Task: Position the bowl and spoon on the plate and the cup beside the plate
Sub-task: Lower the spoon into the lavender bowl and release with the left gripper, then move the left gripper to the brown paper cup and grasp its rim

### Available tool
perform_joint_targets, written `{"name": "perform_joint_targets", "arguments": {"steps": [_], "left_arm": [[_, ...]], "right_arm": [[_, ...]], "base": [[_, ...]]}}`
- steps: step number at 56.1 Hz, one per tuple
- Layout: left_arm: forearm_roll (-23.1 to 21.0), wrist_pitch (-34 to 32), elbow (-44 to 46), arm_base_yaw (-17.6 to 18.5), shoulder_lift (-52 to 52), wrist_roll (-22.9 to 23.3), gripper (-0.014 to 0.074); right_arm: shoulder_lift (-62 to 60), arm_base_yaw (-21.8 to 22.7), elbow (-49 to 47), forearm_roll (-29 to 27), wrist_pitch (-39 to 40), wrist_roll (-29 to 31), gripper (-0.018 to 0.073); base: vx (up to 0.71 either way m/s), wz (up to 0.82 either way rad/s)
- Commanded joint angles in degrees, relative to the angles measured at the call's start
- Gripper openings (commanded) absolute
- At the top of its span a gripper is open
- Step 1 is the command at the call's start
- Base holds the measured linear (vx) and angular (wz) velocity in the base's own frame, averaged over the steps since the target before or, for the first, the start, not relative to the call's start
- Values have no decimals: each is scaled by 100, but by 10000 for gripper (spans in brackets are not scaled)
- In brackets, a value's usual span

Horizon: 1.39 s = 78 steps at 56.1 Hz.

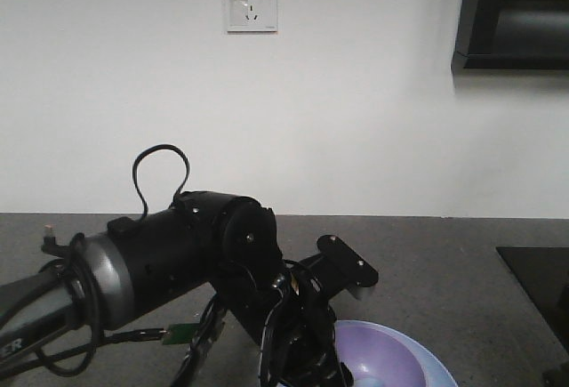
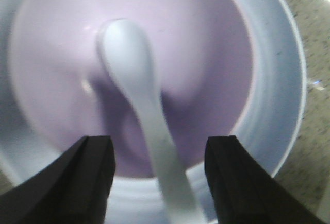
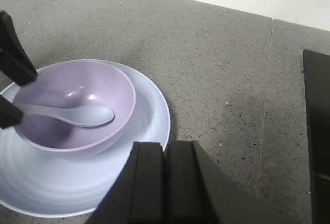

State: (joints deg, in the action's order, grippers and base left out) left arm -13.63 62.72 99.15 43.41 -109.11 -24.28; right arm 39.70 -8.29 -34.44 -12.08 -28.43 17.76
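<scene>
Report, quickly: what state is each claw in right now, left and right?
Left claw: open, straddling the spoon without gripping it.
Right claw: closed, holding nothing.

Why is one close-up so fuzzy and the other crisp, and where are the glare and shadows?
Left wrist view: likely too close, so the pale-blue plastic spoon and lavender plastic bowl blur; glare whitens the top-right corner. Right wrist view: crisp, small highlights inside the bowl, a soft shadow on the grey counter right of the round periwinkle plate. Front view: dim, the black arm nearly silhouetted.
</scene>
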Motion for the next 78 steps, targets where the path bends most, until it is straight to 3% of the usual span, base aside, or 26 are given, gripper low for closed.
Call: {"name": "perform_joint_targets", "arguments": {"steps": [1, 8, 14, 19, 31, 43, 51, 62, 78], "left_arm": [[472, -157, 217, 30, 638, 273, 524], [1416, 4, 217, 30, 1026, 1002, 524], [2371, 556, 211, 18, 1335, 1538, 524], [2885, 913, 180, -119, 1591, 1892, 524], [2910, 908, -155, -829, 2457, 2089, 524], [2963, 908, -1108, -2148, 3240, 2029, 524], [2959, 908, -1654, -2733, 3363, 1985, 524], [2953, 753, -2253, -3171, 3245, 1990, 524], [2901, 302, -2862, -3339, 2938, 1995, 512]], "right_arm": [[-24, 14, -173, 53, 397, 41, -8], [-24, 14, -173, 125, 393, 41, -8], [-24, 14, -173, 154, 367, 41, -8], [-24, 14, -173, 154, 351, 41, -8], [-24, 14, -173, 149, 357, 41, -8], [-24, 14, -173, 149, 335, 41, -8], [-24, 14, -173, 149, 366, 41, -8], [-24, 14, -173, 149, 357, 41, -8], [-24, 14, -173, 149, 350, 41, -8]], "base": [[0, 0], [0, 0], [0, 0], [0, 0], [0, 0], [0, 0], [0, 0], [0, 0], [0, 0]]}}
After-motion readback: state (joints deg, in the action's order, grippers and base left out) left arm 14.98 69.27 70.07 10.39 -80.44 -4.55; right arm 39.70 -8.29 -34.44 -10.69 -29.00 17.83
